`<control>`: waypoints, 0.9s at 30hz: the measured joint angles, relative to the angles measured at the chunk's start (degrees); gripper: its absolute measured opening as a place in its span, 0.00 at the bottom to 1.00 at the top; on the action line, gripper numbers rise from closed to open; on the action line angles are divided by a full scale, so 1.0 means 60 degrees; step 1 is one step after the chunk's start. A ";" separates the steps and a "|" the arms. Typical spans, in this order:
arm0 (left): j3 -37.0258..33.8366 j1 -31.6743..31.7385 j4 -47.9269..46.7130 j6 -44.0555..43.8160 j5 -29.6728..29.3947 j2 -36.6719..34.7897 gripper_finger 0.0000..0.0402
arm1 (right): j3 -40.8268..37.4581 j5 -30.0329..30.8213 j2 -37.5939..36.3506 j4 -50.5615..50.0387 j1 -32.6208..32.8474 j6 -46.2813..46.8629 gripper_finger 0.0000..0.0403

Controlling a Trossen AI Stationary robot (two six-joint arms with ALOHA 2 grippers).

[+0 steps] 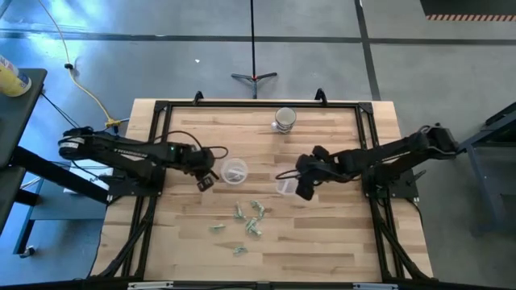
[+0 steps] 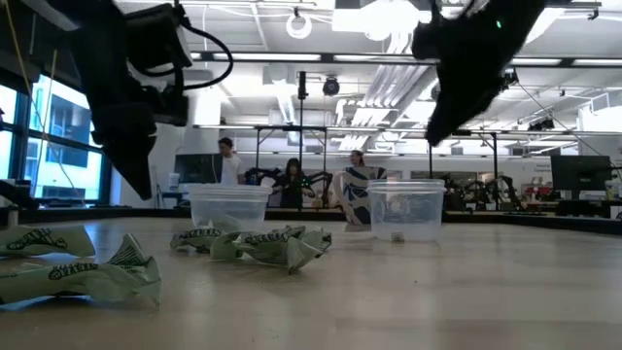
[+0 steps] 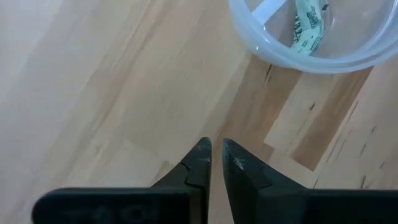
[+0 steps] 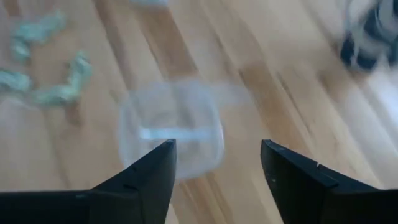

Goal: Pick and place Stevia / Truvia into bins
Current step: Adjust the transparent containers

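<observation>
The left arm reaches in from the table's left edge, its left gripper [image 1: 206, 179] just beside the round shallow cup [image 1: 234, 171] toward that edge; its dark tapered fingers [image 3: 200, 168] are pressed almost together over bare wood, holding nothing. The right arm comes from the right edge, bent at the elbow, and the right gripper [image 1: 304, 187] sits just beside the squarish cup [image 1: 285, 187], fingers [image 4: 152, 171] spread wide with the blurred cup [image 4: 171, 134] beyond the gap between them and nothing clamped.

Both cups are clear thin plastic with rounded rims, standing upright near the table's middle. The round one holds a pale green and white packet [image 3: 308, 28] (printed side up, lying against the wall). The rest of the Stevia packets [image 1: 250, 219] lie crumpled and flat in a loose scatter between the cups and the table's near edge; in the low view they look creased and papery [image 2: 258, 243]. A dark-and-white patterned mug stands alone close to the far edge.

The tabletop [image 1: 339, 242] is pale wood planking, framed by black rails along its sides. Open board lies around the packets toward both near corners.
</observation>
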 joint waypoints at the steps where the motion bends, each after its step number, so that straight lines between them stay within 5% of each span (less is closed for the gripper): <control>1: 0.0000 0.0097 -0.0001 0.0202 0.0080 -0.0004 0.17 | -0.0209 0.0032 -0.0099 0.0007 0.0005 0.0190 0.52; 14: 0.0004 0.1285 0.1879 0.3497 0.1116 0.0620 0.08 | -0.0992 0.1192 -0.0514 0.0014 0.0817 0.1446 0.35; 27: 0.0254 0.1408 0.3925 0.3503 0.1390 0.1971 0.10 | -0.0988 0.1293 -0.0514 -0.0382 0.0815 0.1624 0.33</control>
